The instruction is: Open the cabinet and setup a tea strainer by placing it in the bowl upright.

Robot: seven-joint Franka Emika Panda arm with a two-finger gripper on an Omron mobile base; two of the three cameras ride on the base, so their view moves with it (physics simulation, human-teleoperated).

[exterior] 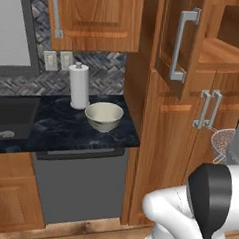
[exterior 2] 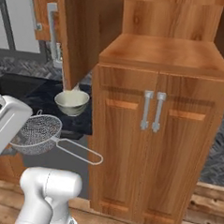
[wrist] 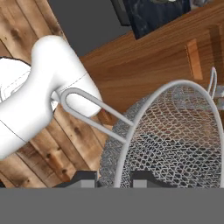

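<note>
Dark marbled countertop (exterior: 55,130) runs along the wall under a grey herringbone backsplash (exterior: 107,70), with a black sink (exterior: 11,117) at its 9 o'clock end. On this counter stands the bowl (exterior: 103,116), pale cream, upright, just beside a white paper-towel roll (exterior: 79,86) that sits at the bowl's 10 o'clock. Below the counter is a grey appliance front (exterior: 80,181).

At 3 o'clock from the counter rises the wooden cabinet unit. The cabinet (exterior: 179,42) door with the long grey bar handle (exterior: 182,45) stands swung outward, exposing a bare wooden shelf (exterior 2: 164,53). Beneath the shelf is a pair of shorter doors (exterior 2: 149,139) with short grey handles, both flush with the frame.

The gripper (wrist: 114,181) is clenched on the tea strainer (exterior 2: 36,134), with the two dark finger tips pinching the rim of the mesh basket from either side. The strainer is held in the air, in front of the lower doors and well apart from the bowl. In the right base view the basket opening faces up and the thin wire handle extends toward 4 o'clock, roughly level. In the hand view the wire handle loop points toward 10 o'clock over the wooden floor (wrist: 39,148).
</note>
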